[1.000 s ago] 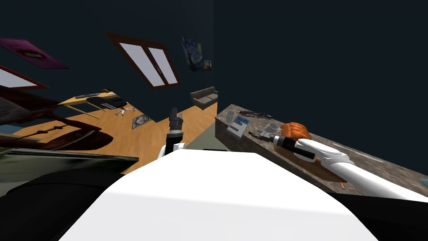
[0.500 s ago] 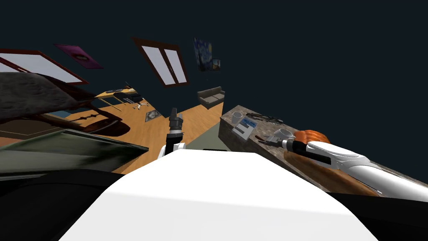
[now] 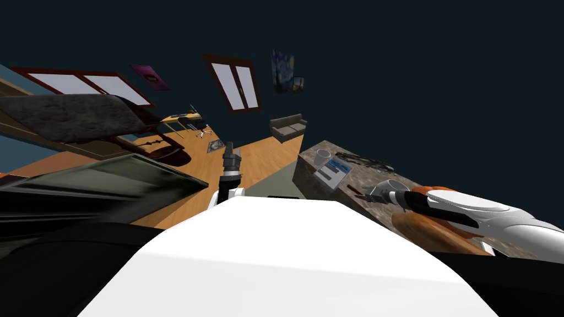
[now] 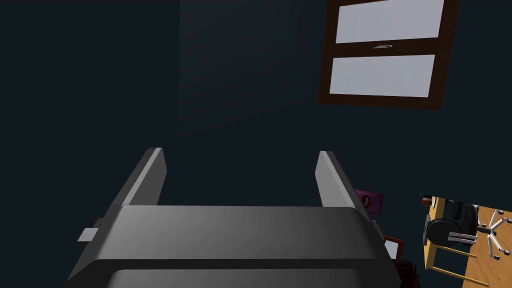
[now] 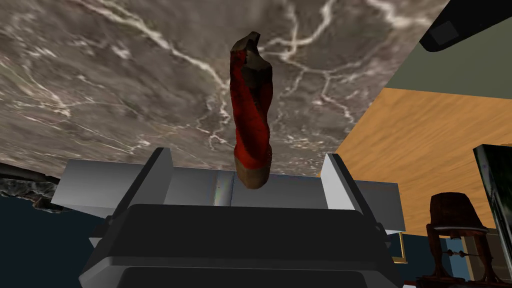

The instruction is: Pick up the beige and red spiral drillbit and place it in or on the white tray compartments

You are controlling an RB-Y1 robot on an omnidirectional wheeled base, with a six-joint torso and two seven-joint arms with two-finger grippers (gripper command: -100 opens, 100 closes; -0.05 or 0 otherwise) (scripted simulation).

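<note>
Since my leftward turn, spread right tool (image 5: pixel 246 154) straddles red-spiralled, brown-ended drillbit (image 5: pixel 251 110)

Marbled counter (image 5: pixel 100 90) with red drillbit (image 5: pixel 252 115), white tray (image 3: pixel 333 173), cup (image 3: pixel 323 156), wooden board (image 3: pixel 432 225)

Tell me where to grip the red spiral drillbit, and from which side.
Grip the drillbit across its twisted red middle, probably from above the marbled counter. It lies lengthwise between the fingers of the open right gripper, so they can close on its two long sides.
</note>
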